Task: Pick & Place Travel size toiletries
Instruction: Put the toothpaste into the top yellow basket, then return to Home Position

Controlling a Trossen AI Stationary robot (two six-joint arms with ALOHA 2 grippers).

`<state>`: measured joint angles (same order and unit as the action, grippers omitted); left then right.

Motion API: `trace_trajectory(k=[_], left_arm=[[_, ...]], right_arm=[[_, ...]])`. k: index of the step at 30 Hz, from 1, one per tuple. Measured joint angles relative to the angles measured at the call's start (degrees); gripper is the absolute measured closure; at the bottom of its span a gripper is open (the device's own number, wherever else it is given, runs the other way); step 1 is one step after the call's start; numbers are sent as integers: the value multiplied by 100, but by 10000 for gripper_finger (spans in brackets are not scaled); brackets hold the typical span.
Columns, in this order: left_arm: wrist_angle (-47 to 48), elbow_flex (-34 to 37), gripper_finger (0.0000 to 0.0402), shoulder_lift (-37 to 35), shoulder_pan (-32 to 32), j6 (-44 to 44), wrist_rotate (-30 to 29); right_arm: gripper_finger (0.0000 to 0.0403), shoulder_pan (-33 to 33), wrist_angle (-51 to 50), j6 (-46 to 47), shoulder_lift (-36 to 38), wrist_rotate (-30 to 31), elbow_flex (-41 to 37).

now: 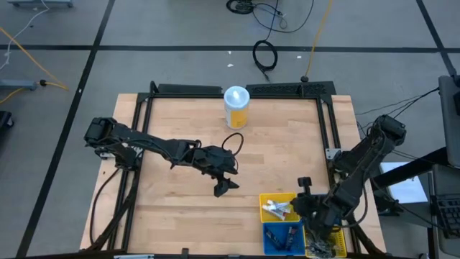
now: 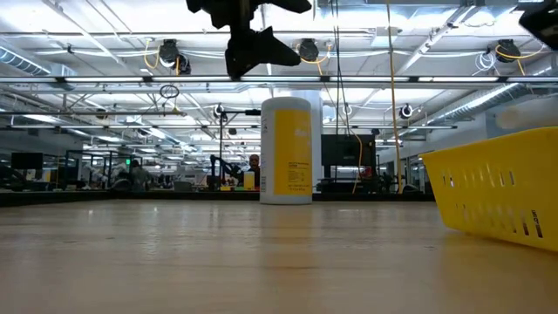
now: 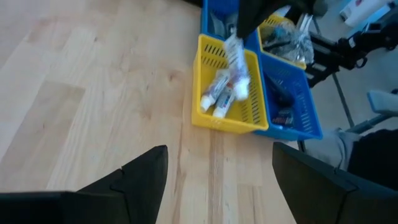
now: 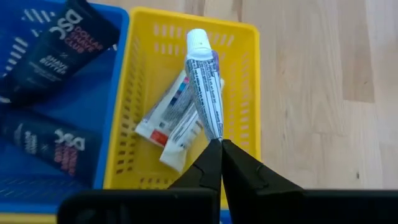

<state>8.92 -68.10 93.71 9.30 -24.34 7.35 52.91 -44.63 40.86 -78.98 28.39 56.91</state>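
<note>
Right end effector (image 4: 219,144) pinches a white tube (image 4: 204,93) over the yellow bin (image 4: 245,93) — two tubes already inside; left end effector (image 3: 217,168) idle, wide.

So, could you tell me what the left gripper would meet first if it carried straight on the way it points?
Probably bare tabletop: the open left gripper points down at the wood short of the yellow basket, though depth is unclear.

"DSC", seemingly "DOLLAR SHAVE CLUB", "SHAVE BUTTER" on dark sachet (image 4: 62,46)
</note>
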Motion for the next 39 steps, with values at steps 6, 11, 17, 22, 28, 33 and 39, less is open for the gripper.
trace_trajectory(k=[6,11,17,22,28,33,39], left_arm=[[-163,0,119,0,-3,138,-188],[-213,0,119,0,-29,348,-473],[-278,0,119,0,-29,910,-1393],[-560,159,119,-373,-72,1704,-1517],[-1297,1397,119,-1601,-423,1854,-1682],[-2446,2692,119,-2672,-415,2061,-1695],[-2747,3773,119,-3686,-549,1810,-2227]], right_arm=[[393,-116,357,-239,0,-31,-254],[363,-165,400,-506,0,0,-254],[322,-274,407,-769,103,863,-254],[313,-287,455,-1003,863,2100,-337],[321,-453,1518,-1653,2462,2414,-1413],[328,-880,3345,-2961,3966,2029,-2570],[337,-1799,4841,-4521,5421,1450,-3316]])
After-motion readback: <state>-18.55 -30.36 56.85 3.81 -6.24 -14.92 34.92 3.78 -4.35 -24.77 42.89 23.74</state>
